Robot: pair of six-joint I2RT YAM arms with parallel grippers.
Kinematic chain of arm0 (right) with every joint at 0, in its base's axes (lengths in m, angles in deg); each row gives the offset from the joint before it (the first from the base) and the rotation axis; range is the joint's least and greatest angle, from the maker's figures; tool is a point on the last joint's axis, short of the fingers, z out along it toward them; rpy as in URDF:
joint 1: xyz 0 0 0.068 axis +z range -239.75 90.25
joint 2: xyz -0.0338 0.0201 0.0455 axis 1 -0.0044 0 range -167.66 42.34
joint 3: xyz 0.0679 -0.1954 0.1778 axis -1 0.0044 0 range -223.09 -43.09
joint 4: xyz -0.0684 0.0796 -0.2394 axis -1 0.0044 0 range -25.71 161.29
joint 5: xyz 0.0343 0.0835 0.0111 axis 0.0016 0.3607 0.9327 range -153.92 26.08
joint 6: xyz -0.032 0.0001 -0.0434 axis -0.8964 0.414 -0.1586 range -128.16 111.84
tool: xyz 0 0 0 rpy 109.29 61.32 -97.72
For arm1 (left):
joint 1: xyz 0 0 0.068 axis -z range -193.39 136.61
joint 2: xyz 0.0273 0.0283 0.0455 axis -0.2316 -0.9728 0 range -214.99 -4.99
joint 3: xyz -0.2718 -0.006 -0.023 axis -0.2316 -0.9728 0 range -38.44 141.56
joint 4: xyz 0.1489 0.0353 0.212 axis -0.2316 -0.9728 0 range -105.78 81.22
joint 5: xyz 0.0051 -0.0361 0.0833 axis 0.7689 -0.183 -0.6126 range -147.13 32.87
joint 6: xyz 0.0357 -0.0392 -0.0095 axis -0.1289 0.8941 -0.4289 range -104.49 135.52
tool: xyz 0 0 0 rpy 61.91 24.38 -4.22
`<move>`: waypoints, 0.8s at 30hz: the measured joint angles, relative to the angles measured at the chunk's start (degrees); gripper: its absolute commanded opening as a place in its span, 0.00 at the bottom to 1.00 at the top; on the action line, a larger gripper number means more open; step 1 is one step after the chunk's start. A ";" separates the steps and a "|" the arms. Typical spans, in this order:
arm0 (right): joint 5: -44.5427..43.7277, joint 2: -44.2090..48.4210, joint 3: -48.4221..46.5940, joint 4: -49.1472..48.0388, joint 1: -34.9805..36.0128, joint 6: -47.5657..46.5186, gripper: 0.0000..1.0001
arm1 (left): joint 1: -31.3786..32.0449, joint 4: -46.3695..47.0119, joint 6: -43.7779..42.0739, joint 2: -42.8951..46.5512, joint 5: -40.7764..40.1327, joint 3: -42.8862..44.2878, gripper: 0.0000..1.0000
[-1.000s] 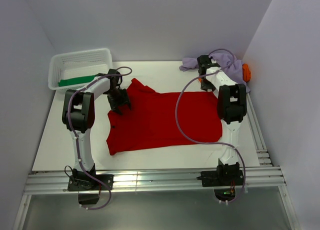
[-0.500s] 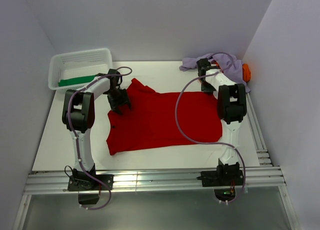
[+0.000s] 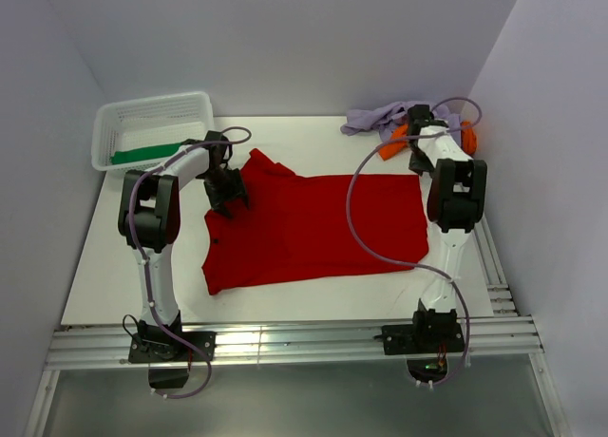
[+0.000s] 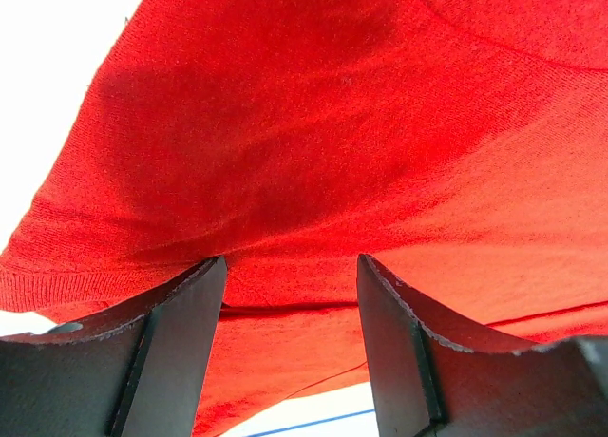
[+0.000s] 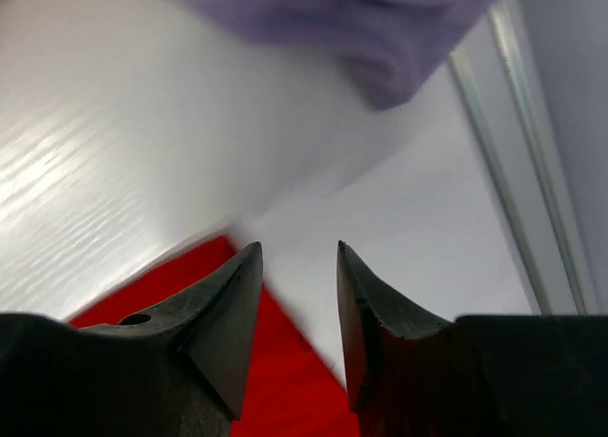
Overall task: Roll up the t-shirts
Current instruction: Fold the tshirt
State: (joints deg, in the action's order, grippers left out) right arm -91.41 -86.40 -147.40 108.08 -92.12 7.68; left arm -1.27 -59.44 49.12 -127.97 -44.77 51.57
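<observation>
Left jaws stand spread, pressed onto the red t-shirt (image 3: 313, 228) at its ten o'clock edge. Right jaws gape, holding nothing, over bare worktop (image 5: 142, 142) by its two o'clock corner. The lavender t-shirt (image 3: 370, 119) and orange t-shirt (image 3: 394, 144) heap at one o'clock, and the green t-shirt (image 3: 142, 155) lies in the basket (image 3: 152, 104) at ten.

Soft, even light is falling from above in the top view, casting only faint shadows on the table (image 3: 104, 266) and the red shirt (image 3: 313, 228). The rail (image 3: 237, 337) is glaring white at the near edge. In the left wrist view the weave is showing sharp, a dark shadow is spreading over the cloth, and the table is blowing out to white. In the right wrist view the lavender shirt (image 5: 361, 28) is smearing with blur, and streaky glare is lying on the table's left side.
</observation>
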 measured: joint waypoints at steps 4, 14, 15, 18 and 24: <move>0.11 -0.50 -1.81 0.72 -3.10 1.70 0.44 | -0.04 -0.07 0.00 -0.02 0.02 0.07 0.64; 8.17 8.02 10.10 0.22 -3.43 4.42 0.43 | -0.07 0.04 -0.20 0.28 0.42 0.11 0.66; 9.60 10.69 12.55 0.70 -3.37 5.22 0.44 | -0.07 0.22 -0.20 0.59 0.48 0.07 0.67; 12.79 19.47 19.43 1.75 -3.45 7.91 0.50 | -0.11 0.85 -0.13 1.64 0.90 -0.42 0.70; 17.81 35.39 31.34 3.82 -3.96 11.80 0.56 | -0.26 3.98 0.09 4.17 1.53 -3.43 0.72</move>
State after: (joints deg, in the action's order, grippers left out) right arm -73.59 -51.02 -116.06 111.91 -96.07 19.48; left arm -1.53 -55.46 49.21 -123.80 -43.24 48.14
